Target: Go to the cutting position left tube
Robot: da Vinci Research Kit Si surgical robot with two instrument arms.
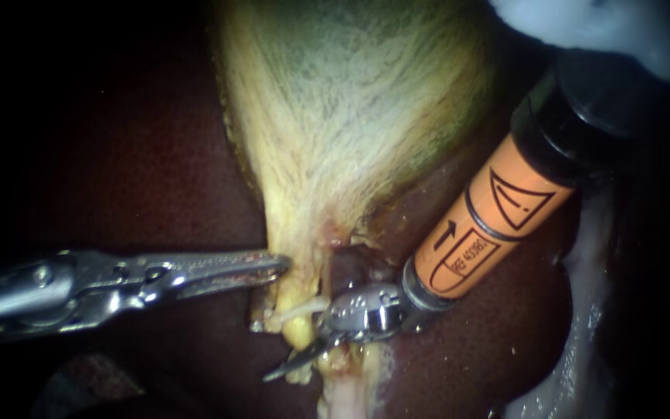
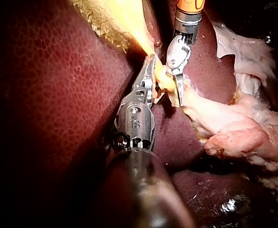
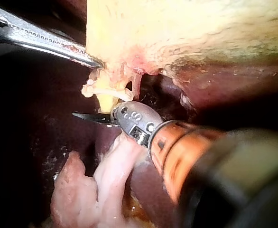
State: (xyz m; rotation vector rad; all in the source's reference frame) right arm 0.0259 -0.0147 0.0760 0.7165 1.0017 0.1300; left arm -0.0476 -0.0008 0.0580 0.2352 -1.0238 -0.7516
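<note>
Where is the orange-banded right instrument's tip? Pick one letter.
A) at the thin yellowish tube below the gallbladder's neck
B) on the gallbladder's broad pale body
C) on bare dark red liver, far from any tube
A: the orange-banded right instrument has its tip against the thin yellowish tube, just below the pale gallbladder.

Two instruments (image 1: 279, 268) (image 1: 282, 370), one gallbladder (image 1: 350, 101), one liver (image 1: 118, 163)
</note>
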